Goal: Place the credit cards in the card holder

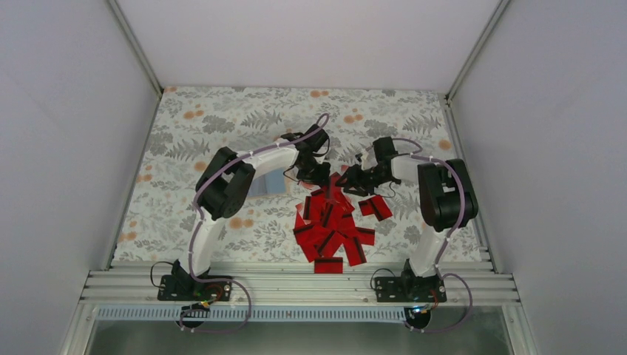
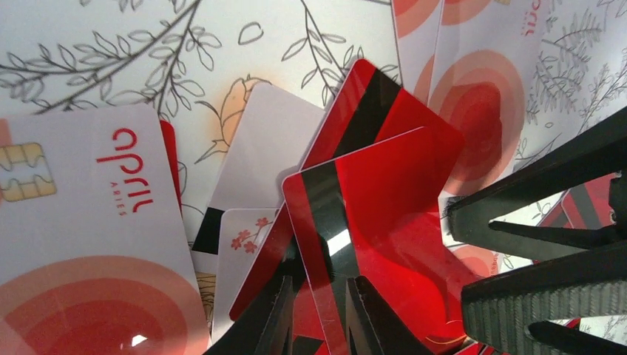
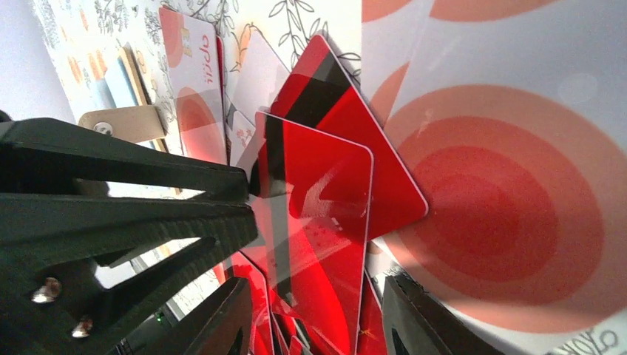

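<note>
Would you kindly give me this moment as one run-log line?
left pincer: shut on red card | right pincer: straddling same card, grip unclear | other cards: heaped on cloth

Leafy flowered cloth (image 1: 222,126) covers the table (image 1: 458,255). The credit cards (image 1: 329,229) sprawl in a red heap right beneath the left gripper (image 1: 322,180) and right gripper (image 1: 349,180), spreading nearer. The card holder (image 1: 268,185) lies flat, left of the left gripper.
</note>
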Robot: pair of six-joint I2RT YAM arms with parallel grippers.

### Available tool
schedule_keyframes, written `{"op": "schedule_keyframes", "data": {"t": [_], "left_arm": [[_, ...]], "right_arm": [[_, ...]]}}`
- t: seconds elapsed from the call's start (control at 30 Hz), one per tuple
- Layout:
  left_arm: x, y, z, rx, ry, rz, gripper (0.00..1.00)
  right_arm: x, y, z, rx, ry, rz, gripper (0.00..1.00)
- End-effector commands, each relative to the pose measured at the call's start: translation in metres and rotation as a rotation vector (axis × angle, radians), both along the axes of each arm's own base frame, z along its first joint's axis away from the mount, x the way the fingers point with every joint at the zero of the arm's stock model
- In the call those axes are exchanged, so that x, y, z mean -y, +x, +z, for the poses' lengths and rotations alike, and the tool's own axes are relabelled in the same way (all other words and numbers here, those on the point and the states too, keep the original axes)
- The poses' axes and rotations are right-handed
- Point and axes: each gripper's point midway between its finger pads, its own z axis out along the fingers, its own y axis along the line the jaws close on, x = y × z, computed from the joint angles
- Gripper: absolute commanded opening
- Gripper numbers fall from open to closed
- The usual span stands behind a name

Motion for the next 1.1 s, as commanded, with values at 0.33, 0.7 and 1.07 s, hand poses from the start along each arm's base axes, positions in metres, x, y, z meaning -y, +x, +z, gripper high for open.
{"op": "schedule_keyframes", "data": {"t": [0.33, 0.7, 1.07], "left_arm": [[0.005, -0.03, -0.03, -0.112, -0.015, -0.027, 0.19], [0.011, -0.037, -0.025, -0.145, -0.08, -0.014, 0.19], [0.008, -0.034, -0.018, -0.134, -0.097, 0.007, 0.19]], "right_arm": [[-0.015, -0.008, -0.01, -0.013, 0.077, 0.065, 0.45], [-0.031, 0.001, 0.032, 0.067, 0.229, 0.094, 0.45], [-0.021, -0.003, 0.01, 0.033, 0.13, 0.067, 0.32]]}}
